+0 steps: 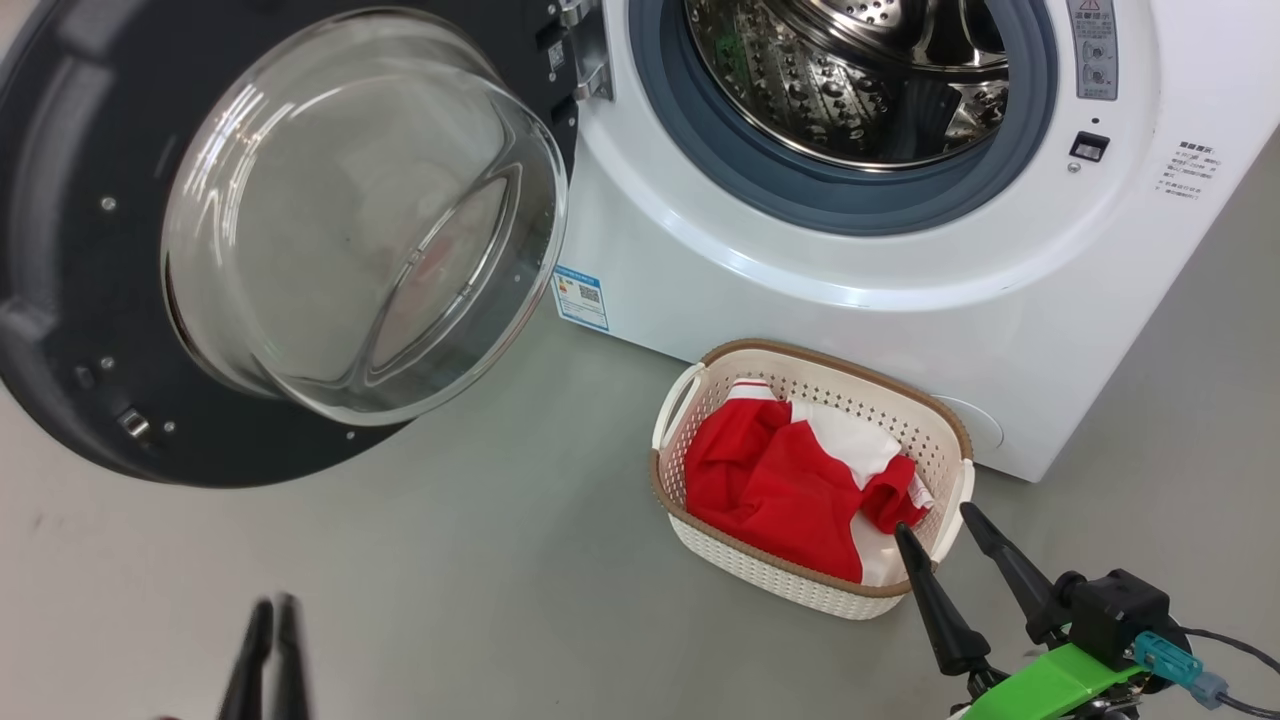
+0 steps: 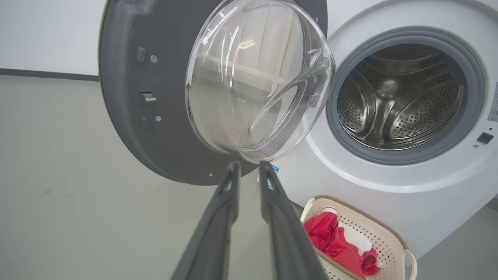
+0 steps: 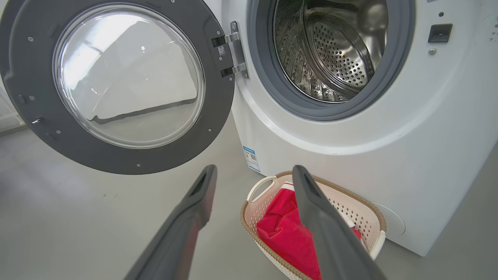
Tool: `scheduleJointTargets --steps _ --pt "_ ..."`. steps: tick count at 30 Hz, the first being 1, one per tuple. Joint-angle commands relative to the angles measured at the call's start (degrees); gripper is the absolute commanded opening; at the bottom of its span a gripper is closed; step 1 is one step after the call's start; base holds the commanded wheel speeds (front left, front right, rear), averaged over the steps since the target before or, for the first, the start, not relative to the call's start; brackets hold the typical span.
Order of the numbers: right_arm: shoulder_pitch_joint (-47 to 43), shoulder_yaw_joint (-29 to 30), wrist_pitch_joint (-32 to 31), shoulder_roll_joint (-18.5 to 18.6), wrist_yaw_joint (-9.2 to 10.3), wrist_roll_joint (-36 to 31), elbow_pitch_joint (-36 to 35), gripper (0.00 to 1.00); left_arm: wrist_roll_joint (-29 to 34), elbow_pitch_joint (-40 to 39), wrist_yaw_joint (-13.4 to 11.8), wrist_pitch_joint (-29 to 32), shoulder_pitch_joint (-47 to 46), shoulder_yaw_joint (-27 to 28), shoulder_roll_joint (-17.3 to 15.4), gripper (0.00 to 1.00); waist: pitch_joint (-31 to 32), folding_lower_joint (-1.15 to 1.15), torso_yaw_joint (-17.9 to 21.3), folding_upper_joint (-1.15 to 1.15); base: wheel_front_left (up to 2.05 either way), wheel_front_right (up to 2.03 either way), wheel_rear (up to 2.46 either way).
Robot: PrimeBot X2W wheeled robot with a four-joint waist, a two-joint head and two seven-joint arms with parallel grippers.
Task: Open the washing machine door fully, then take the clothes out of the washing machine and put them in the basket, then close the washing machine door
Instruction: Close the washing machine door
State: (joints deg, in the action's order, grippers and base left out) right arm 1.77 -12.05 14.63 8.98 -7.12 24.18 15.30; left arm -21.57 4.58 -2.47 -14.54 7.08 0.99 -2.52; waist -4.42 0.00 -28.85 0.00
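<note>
The washing machine [image 1: 800, 290] stands with its steel drum [image 1: 850, 80] exposed and nothing showing inside. The washing machine door [image 1: 60, 250] is swung wide to the left, its glass bowl [image 1: 360, 220] bulging toward me. On the floor before the washer, the basket [image 1: 800, 585] holds the red and white clothes [image 1: 780, 480]. My right gripper [image 1: 937, 520] is open at the basket's near right corner, holding nothing. My left gripper [image 1: 276, 603] is low at the left, with a narrow gap between its fingers and nothing in it. In the left wrist view, the left gripper [image 2: 249, 165] points at the door's lower edge [image 2: 183, 175].
Grey floor [image 1: 450, 580] stretches under the open door and left of the basket. A blue label [image 1: 581, 297] marks the washer's lower left corner. The door hinge [image 3: 233, 54] sits at the left of the opening. A cable [image 1: 1235, 650] trails from my right wrist.
</note>
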Motion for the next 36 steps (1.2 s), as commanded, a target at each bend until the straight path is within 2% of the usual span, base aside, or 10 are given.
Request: scheduleJointTargets --steps 1,5,8,14,18,22,26,31,33,36 --pt "0.4 -0.7 0.4 0.2 -0.36 0.2 -1.6 1.00 0.6 -3.1 1.3 -0.5 -3.1 3.7 -0.4 0.00 -0.1 0.00 0.1 0.00 0.00 0.00 0.00" --pt "-0.8 0.2 0.4 -0.2 -0.36 -0.2 -2.1 1.00 3.3 -8.5 5.1 -0.5 -8.0 10.5 -0.4 0.00 -0.1 0.00 0.3 0.00 0.00 0.00 0.00" --pt "-1.5 0.8 0.4 -0.4 -0.36 -0.5 -2.6 1.00 5.6 -11.8 7.9 -0.5 -13.8 16.1 -2.3 0.00 -0.2 0.00 0.4 0.00 0.00 0.00 0.00" --pt "-2.3 2.7 0.4 -0.9 -0.36 -1.2 -3.6 1.00 2.3 -7.7 9.8 -0.5 -28.8 21.4 -12.0 0.00 -1.5 0.00 0.5 0.00 0.00 0.00 0.00" --pt "-2.9 3.8 0.4 -1.4 -0.36 -1.6 -4.1 1.00 -0.8 -0.1 9.9 -0.5 -38.0 19.0 -20.6 0.00 -2.1 0.00 0.4 0.00 0.00 0.00 0.00" --pt "-3.5 4.9 0.4 -2.1 -0.36 -2.0 -4.6 1.00 -7.3 10.2 9.9 -0.4 -45.9 16.2 -25.8 0.00 -2.7 0.00 0.3 0.00 0.00 0.00 0.00" --pt "-3.9 5.5 0.4 -2.6 -0.36 -2.5 -5.2 1.00 -17.4 22.6 9.9 4.8 -52.6 11.6 -30.0 0.00 -3.6 0.00 0.3 0.00 0.00 0.00 0.00" --pt "-3.2 5.7 0.4 -2.8 -0.36 -2.9 -5.4 1.00 -27.8 34.1 9.9 12.1 -58.9 7.8 -33.0 0.00 -5.1 0.00 0.3 0.00 0.00 0.00 0.00" --pt "-2.9 5.6 0.4 -2.7 -0.36 -3.0 -5.4 1.00 -29.2 36.0 9.9 13.7 -59.8 7.0 -33.6 0.00 -5.5 0.00 0.3 0.00 0.00 0.00 0.00" --pt "-2.1 4.9 0.4 -2.5 -0.36 -3.1 -5.3 1.00 -33.2 41.3 9.9 20.8 -61.5 4.4 -35.2 0.00 -6.4 0.00 1.1 0.00 0.00 0.00 0.00"
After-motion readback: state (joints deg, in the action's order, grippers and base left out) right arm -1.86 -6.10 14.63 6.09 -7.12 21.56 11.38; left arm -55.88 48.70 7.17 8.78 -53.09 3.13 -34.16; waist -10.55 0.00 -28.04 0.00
